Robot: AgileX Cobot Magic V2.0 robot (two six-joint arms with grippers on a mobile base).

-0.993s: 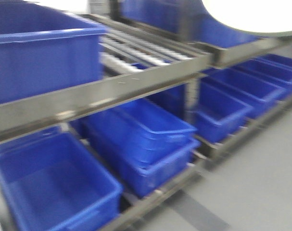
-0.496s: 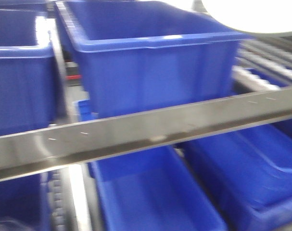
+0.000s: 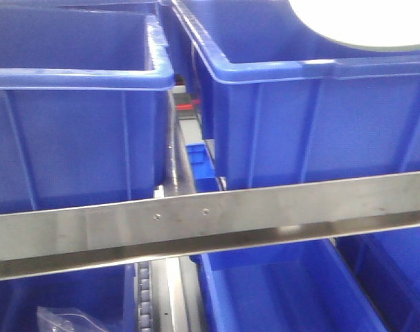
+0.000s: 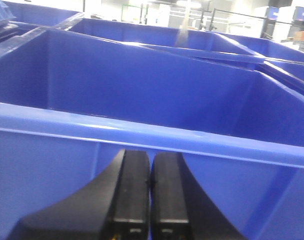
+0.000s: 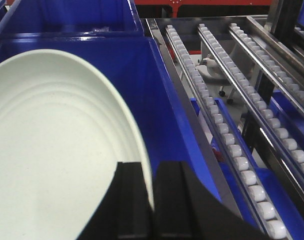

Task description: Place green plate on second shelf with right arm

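Pale mint plastic, matte, one item: green plate [image 5: 56, 150], round and shallow with a low raised rim. I judge it light and stiff, not fragile. The smooth finish could slide in a narrow pinch, and the broad disc will lever against the hold if I swing it quickly. Best hold: the rim, gripped edge-on, which is where it is taken now. Location: left half of the right wrist view, hanging over an open blue bin [image 5: 162, 90]. In the front view the green plate [image 3: 362, 21] shows as a washed-out bright arc at the upper right corner, above the bins.

Right end effector [image 5: 152, 200]: nearly closed, fingers pinching the plate's rim at bottom centre of frame. Roller track [image 5: 227, 125] of the shelf runs to the right of that bin.

Left end effector [image 4: 150, 195]: fingers pressed together, holding nothing, low in frame just before a bin wall [image 4: 141, 135].
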